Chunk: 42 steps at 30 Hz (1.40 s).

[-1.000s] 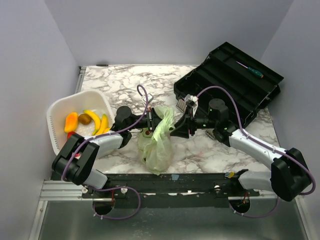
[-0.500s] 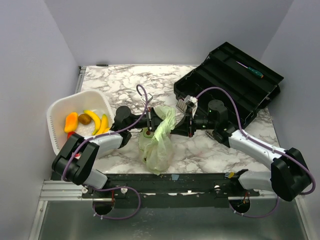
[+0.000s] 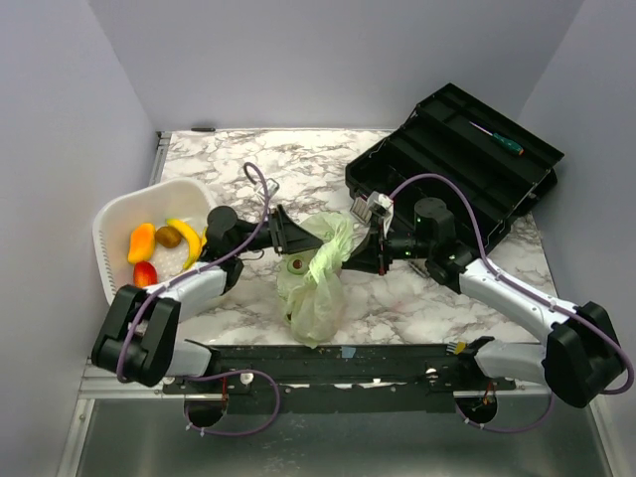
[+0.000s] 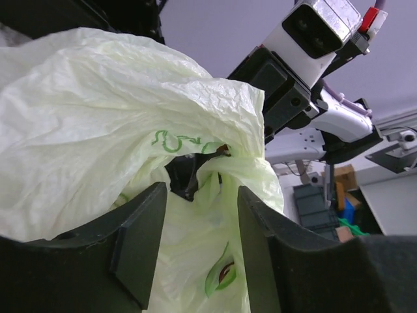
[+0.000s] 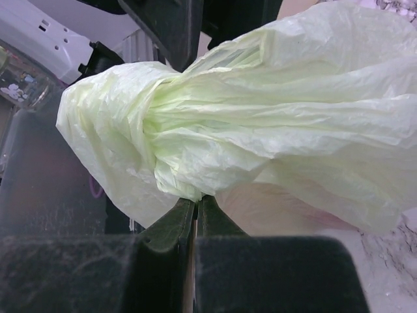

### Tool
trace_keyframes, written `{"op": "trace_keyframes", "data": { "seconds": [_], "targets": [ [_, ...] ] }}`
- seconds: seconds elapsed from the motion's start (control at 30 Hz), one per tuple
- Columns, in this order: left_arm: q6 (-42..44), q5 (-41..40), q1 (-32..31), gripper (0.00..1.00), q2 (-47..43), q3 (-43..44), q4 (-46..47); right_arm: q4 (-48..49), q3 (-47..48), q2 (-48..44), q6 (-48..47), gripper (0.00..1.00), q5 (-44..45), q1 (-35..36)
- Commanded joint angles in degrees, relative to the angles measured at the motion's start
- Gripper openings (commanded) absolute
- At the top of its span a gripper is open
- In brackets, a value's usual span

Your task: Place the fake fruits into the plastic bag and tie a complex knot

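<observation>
Top: my left claw (image 3: 296, 238) just released and backed off the plastic bag (image 3: 316, 293) mid-worktop. My right claw (image 3: 350, 260) now clenches its bunched neck, but most fake fruits (image 3: 169, 241) sit in the basket (image 3: 149, 197). Left wrist: jaws apart around bag (image 4: 98, 130). Right wrist: pinching film (image 5: 273, 130). Handoff for knotting; filling looks unfinished.

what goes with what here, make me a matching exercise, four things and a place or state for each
Things:
1. left gripper
2. right gripper
3. screwdriver
4. basket

Place or state:
a. lying in the toolbox
b. shut on the bag
c. holding fruits
d. open

Pairs: 1-d, 2-b, 3-a, 4-c
</observation>
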Motion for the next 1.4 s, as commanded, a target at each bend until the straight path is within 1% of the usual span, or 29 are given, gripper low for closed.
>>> {"op": "trace_keyframes", "data": {
  "seconds": [0.0, 0.13, 0.17, 0.2, 0.23, 0.27, 0.3, 0.33, 0.37, 0.4, 0.43, 0.5, 0.57, 0.63, 0.7, 0.77, 0.87, 1.27, 1.33, 1.37],
  "targets": [
    [9.3, 4.0, 5.9, 0.53, -7.0, -0.6, -10.8, -4.0, 2.5, -1.7, -2.5, 0.01, 1.4, 0.4],
    [21.6, 7.3, 11.5, 0.57, -12.5, 2.3, -25.8, -6.1, 3.5, -1.7, -3.8, 0.01, 1.8, 0.4],
    [27.8, 8.3, 13.0, 0.57, -14.0, 3.9, -33.0, -6.9, 3.9, -1.5, -4.2, 0.01, 1.9, 0.4],
    [34.5, 9.5, 14.0, 0.58, -16.1, 6.0, -41.4, -7.5, 4.1, -1.5, -4.6, 0.01, 2.0, 0.4],
    [44.4, 10.6, 15.1, 0.6, -17.8, 8.1, -49.0, -8.2, 4.4, -1.5, -5.0, 0.01, 2.0, 0.4],
    [53.1, 11.6, 15.7, 0.61, -19.7, 10.6, -60.1, -8.7, 4.6, -1.5, -5.3, 0.01, 2.0, 0.4],
    [64.3, 12.4, 16.0, 0.62, -21.2, 13.0, -68.2, -9.3, 5.0, -1.4, -5.5, 0.01, 1.9, 0.4],
    [75.5, 12.4, 15.9, 0.64, -22.8, 15.6, -79.4, -9.8, 5.3, -1.4, -5.8, 0.01, 1.8, 0.4],
    [82.2, 12.5, 15.8, 0.65, -24.4, 17.0, -85.4, -10.1, 5.5, -1.4, -5.9, 0.01, 1.8, 0.4],
    [86.4, 12.2, 15.8, 0.67, -25.6, 17.8, -89.2, -10.2, 5.7, -1.4, -5.9, 0.01, 1.8, 0.4],
    [87.6, 11.1, 15.5, 0.68, -27.2, 17.8, -90.3, -10.2, 5.8, -1.4, -5.7, 0.01, 1.8, 0.4],
    [87.2, 8.5, 14.0, 0.68, -29.3, 17.2, -89.2, -10.2, 6.1, -1.2, -5.3, 0.01, 1.9, 0.4],
    [84.5, 5.7, 11.3, 0.67, -30.2, 16.7, -86.2, -9.8, 5.9, -1.2, -5.3, 0.01, 1.9, 0.4],
    [82.1, 2.8, 8.2, 0.65, -30.0, 16.1, -83.1, -9.0, 5.6, -1.3, -5.0, 0.01, 1.8, 0.4],
    [81.3, 0.6, 4.8, 0.63, -29.5, 15.6, -81.0, -8.1, 5.2, -1.6, -4.7, 0.01, 1.8, 0.4],
    [80.3, -0.9, 1.5, 0.63, -29.0, 15.4, -78.9, -8.1, 5.0, -1.7, -4.7, 0.01, 1.8, 0.4],
    [77.9, -2.6, -1.7, 0.64, -28.1, 15.3, -76.5, -8.3, 5.2, -1.6, -4.8, 0.01, 1.8, 0.4],
    [69.4, -4.0, -5.4, 0.64, -24.4, 14.0, -68.7, -8.0, 5.3, -1.4, -4.8, 0.01, 1.0, 0.4],
    [68.5, -4.4, -5.5, 0.6, -23.3, 14.4, -68.3, -7.9, 5.4, -1.3, -4.8, 0.01, 0.8, 0.4],
    [68.2, -4.8, -5.6, 0.55, -22.9, 14.6, -68.5, -8.1, 5.5, -1.4, -4.7, 0.01, 0.9, 0.4]
  ]
}}
